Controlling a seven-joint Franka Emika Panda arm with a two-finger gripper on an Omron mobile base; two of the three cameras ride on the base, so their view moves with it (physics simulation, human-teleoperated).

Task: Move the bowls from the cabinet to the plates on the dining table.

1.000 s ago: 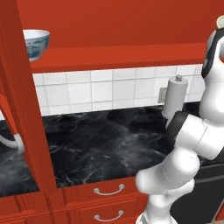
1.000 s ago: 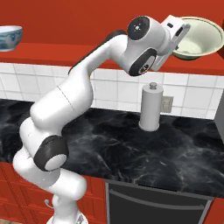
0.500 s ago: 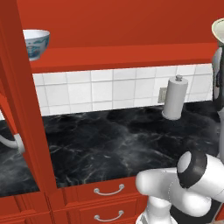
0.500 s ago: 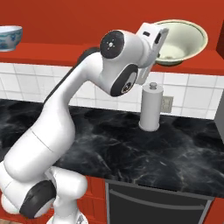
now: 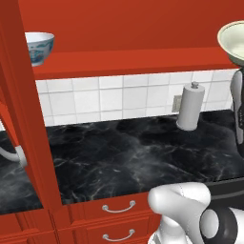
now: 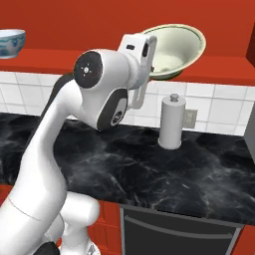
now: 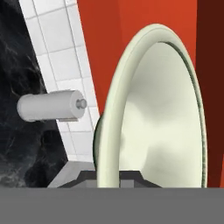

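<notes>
Gripper (image 7: 107, 177) pinched tight on rim of cream bowl (image 6: 175, 50); fingers either side of the near wall in hand view. Bowl held aloft in front of the red cabinet (image 6: 60, 22), tilted, mouth turned partly toward the arm, above and slightly left of the paper roll (image 6: 172, 122) in right base view. Same bowl at upper right edge of left base view (image 5: 233, 40). Second bowl, white with blue pattern (image 5: 38, 45), resting on cabinet shelf at far left, untouched. Plates and table not sighted.

Risks, as judged: thin rim grip with bowl cantilevered off one edge; likely to pivot or slip under a fast swing. Tilted bowl close to cabinet front and above paper roll; a low or tight arc could strike either. Base drive to table while held high adds sway.

Compared with one second earlier: arm folded and swung, elbow now large in the right base view, bowl carried leftward and lower in that view, entering the left base view's corner. Blue bowl, roll, counter (image 5: 124, 152) unchanged.
</notes>
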